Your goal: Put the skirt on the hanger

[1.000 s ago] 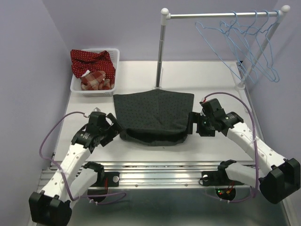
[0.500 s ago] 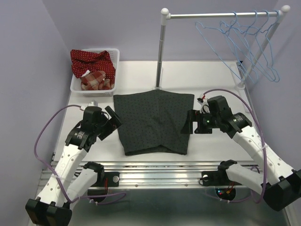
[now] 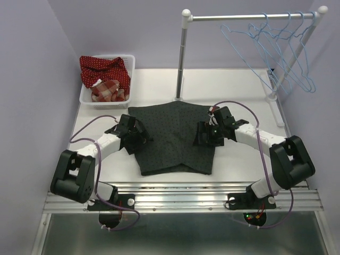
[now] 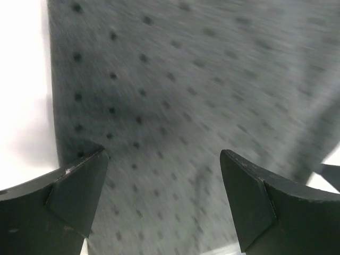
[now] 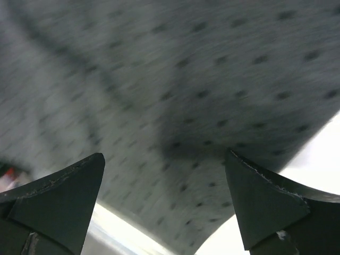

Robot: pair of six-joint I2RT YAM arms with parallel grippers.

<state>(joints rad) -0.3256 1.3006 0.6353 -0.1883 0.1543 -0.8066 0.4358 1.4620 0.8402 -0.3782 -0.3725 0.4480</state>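
The dark grey dotted skirt (image 3: 172,137) lies flat on the white table in the middle of the top view. My left gripper (image 3: 139,139) hovers open over its left edge, and the cloth (image 4: 175,101) fills the left wrist view between the spread fingers. Over the skirt's right side my right gripper (image 3: 204,136) is open too, with only fabric (image 5: 175,95) under it. Neither holds anything. Several light-blue wire hangers (image 3: 281,45) hang on the rail at the back right, far from both grippers.
A white rack (image 3: 182,53) with a horizontal rail stands behind the skirt. A white basket (image 3: 85,96) at the back left holds a red dotted garment (image 3: 103,68) and a plaid cloth (image 3: 108,90). Metal rails (image 3: 180,194) run along the near table edge.
Both arms swung inward from the skirt's outer sides to over its left and right edges. The skirt's near hem, bunched a second ago, now lies flat. The right gripper stayed wide open.
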